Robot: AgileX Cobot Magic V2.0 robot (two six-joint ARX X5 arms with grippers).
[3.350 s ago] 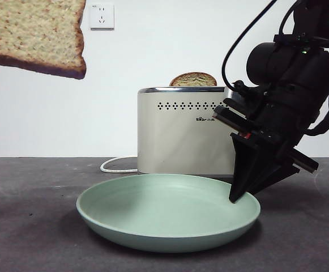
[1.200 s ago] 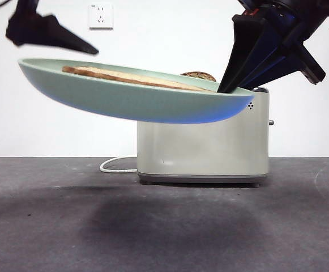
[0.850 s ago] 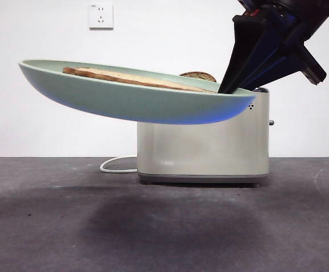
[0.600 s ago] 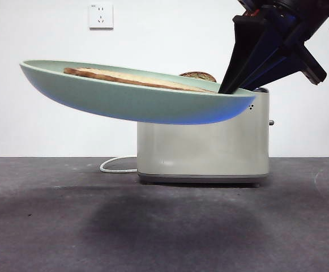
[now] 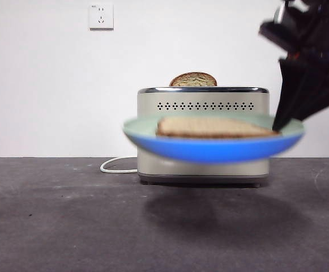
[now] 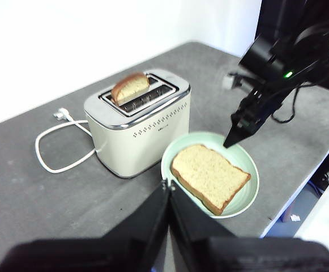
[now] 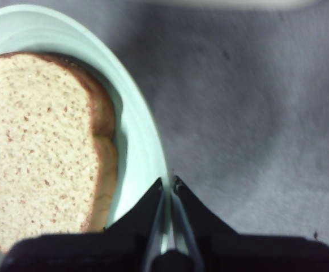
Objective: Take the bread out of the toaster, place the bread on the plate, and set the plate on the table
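**One plate with one slice, held up in front of the toaster**

Front view: There is one toaster (image 5: 203,135), cream with a shiny top and two rows of little dark holes. The plate covers the spot just under the holes, so no logo can be read. One small brown slice (image 5: 193,79) pokes out of the top of the toaster. One white cord (image 5: 117,166) lies on the table (image 5: 56,226) beside the toaster. One white wall socket (image 5: 101,16) is high above and off to the side of the toaster. In front of the toaster one green plate (image 5: 212,148) hangs in the air, not touching the table, and looks a bit blurry. One slice of bread (image 5: 212,127) lies flat on it. The right gripper (image 5: 278,126) holds the plate's rim at the side.

Left wrist view: The left gripper (image 6: 169,185) is up high and away from the toaster, with its two jaws together and nothing in them. The plate sits just in front of the toaster. The toaster has some small writing, too tiny to read.

Right wrist view: The right gripper's two jaws are squeezed on the plate's rim. The bread lies inside the plate, close to the jaws.
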